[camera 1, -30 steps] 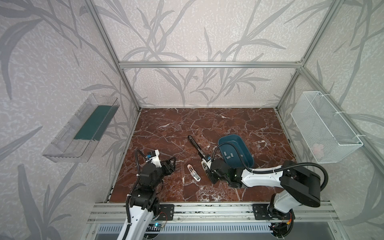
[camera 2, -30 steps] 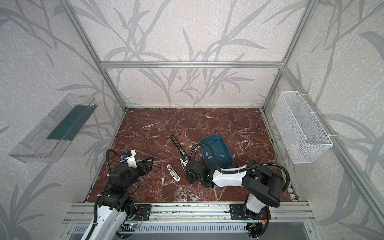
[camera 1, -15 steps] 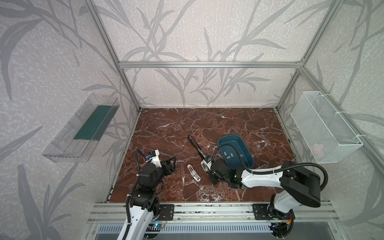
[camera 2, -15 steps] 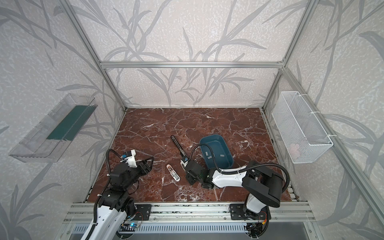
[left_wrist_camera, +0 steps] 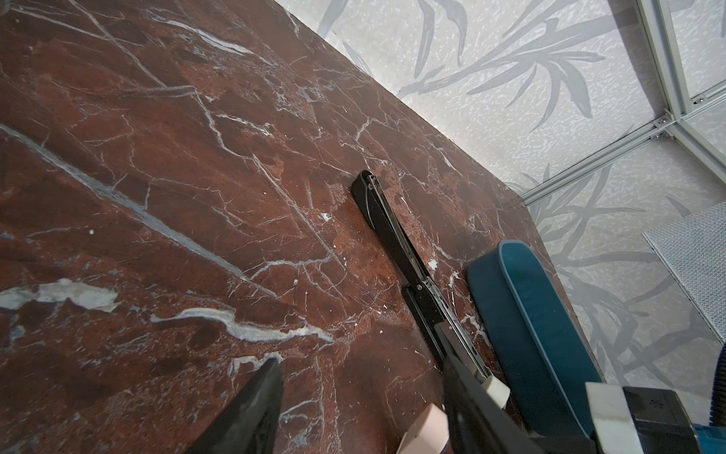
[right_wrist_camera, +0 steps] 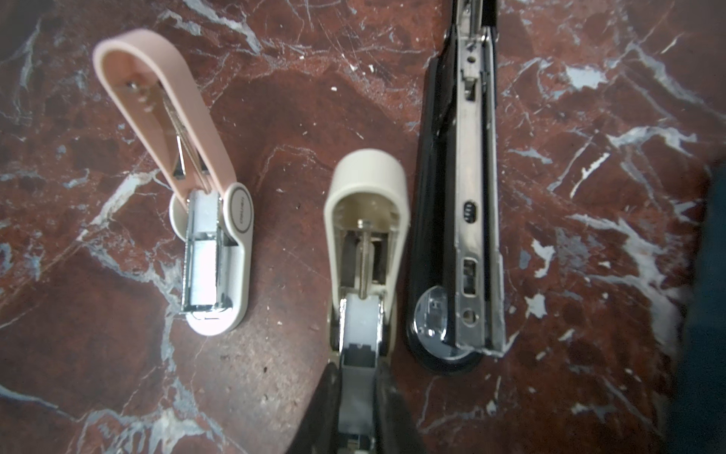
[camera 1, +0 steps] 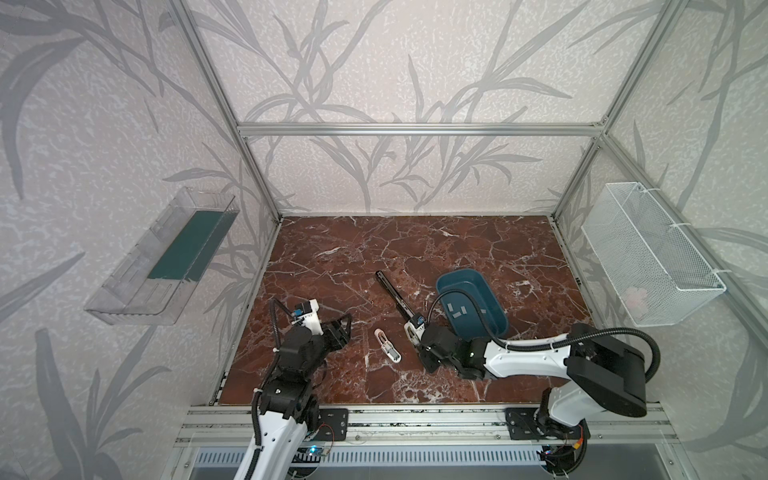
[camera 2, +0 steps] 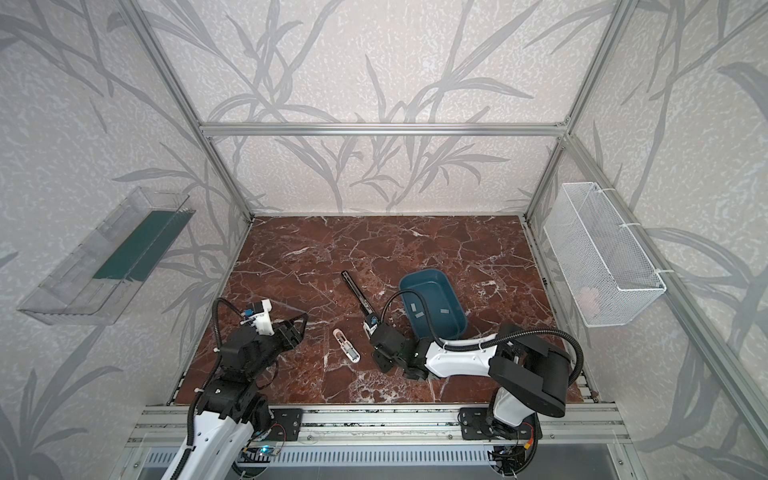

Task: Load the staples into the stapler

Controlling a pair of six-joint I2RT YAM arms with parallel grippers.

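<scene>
R arm moved slightly right and frontward; R jaws [right_wrist_camera: 359, 373] grip staples [right_wrist_camera: 359, 322] in cream stapler [right_wrist_camera: 367, 177], L jaws [left_wrist_camera: 361, 359] open.

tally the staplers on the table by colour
pink stapler: 1
cream stapler: 1
black stapler: 1
total: 3
</scene>
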